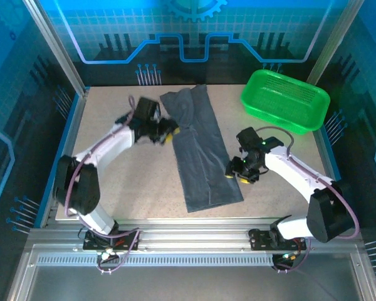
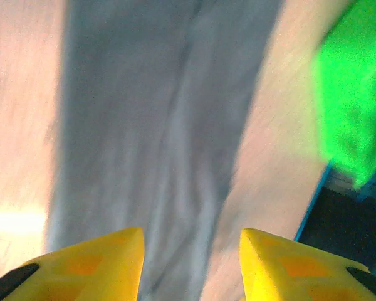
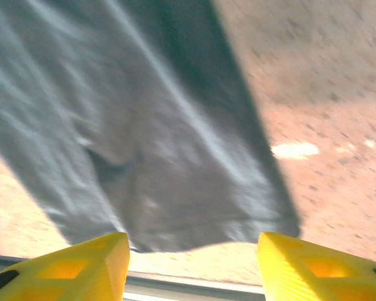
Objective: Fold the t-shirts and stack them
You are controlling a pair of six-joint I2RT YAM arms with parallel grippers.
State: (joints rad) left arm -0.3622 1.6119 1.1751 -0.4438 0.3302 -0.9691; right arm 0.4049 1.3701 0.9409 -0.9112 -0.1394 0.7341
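Left gripper (image 2: 191,244) agape, t-shirt (image 1: 200,150) beside

Lab cell: aluminium frame (image 1: 53,47), blue panels (image 1: 194,31)

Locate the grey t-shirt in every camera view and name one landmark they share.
Top external: t-shirt, a long narrow strip running far to near at centre.
Left wrist: t-shirt across the upper centre, blurred.
Right wrist: t-shirt over the upper left and centre, its edge near the bottom.
Shared landmark: the speckled tan table beside it.
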